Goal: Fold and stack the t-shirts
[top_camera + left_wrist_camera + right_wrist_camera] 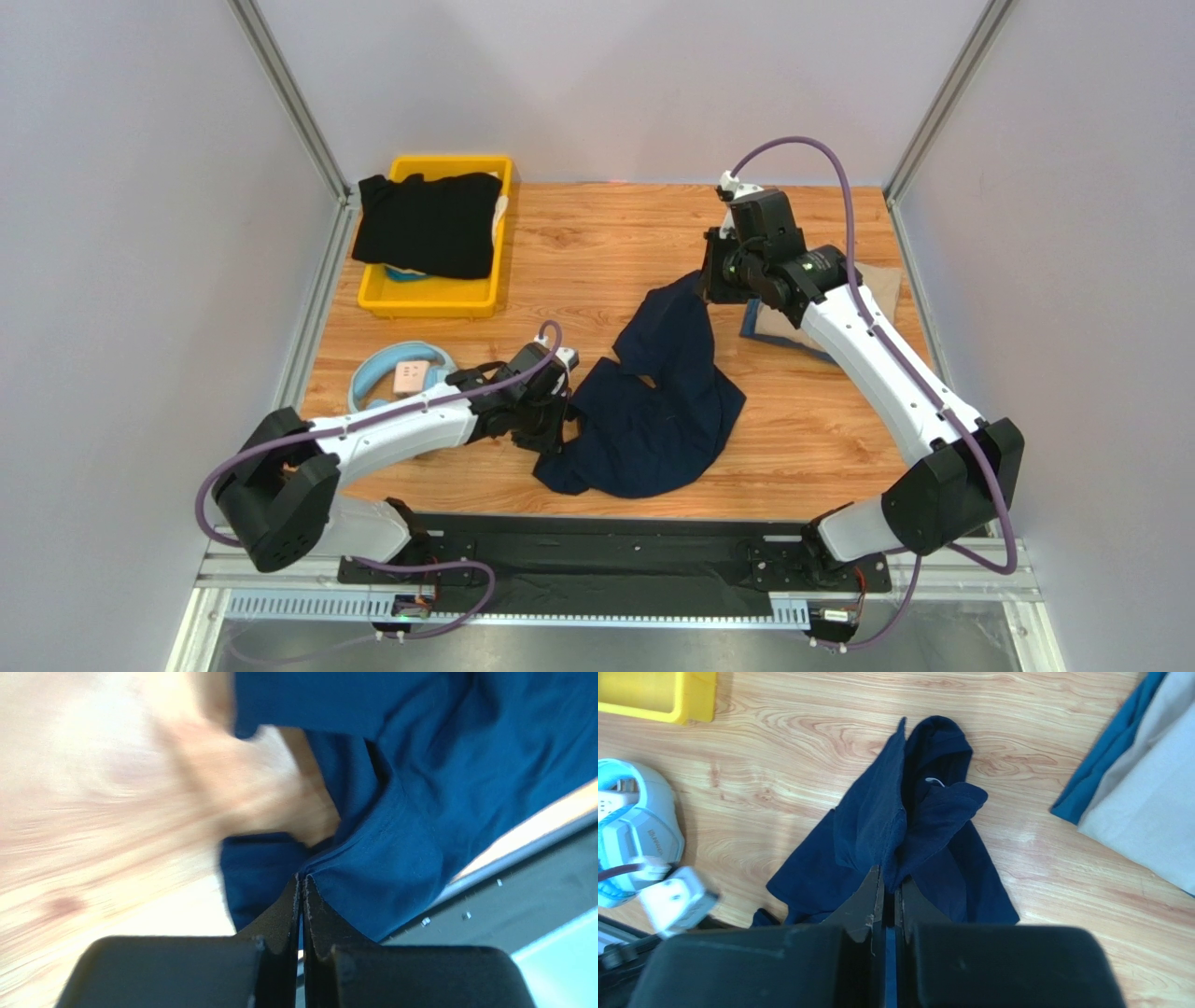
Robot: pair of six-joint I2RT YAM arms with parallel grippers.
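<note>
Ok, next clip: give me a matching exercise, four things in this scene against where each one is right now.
Things:
1. navy t-shirt
2. black t-shirt
3. headphones
4. tan t-shirt

Places:
A. draped over the yellow bin
B. lying on a blue cloth, far right
C. pinched by both the left hand and the right hand
D. flat on the bare table

Pairs: 1-C, 2-A, 3-D, 4-B
</note>
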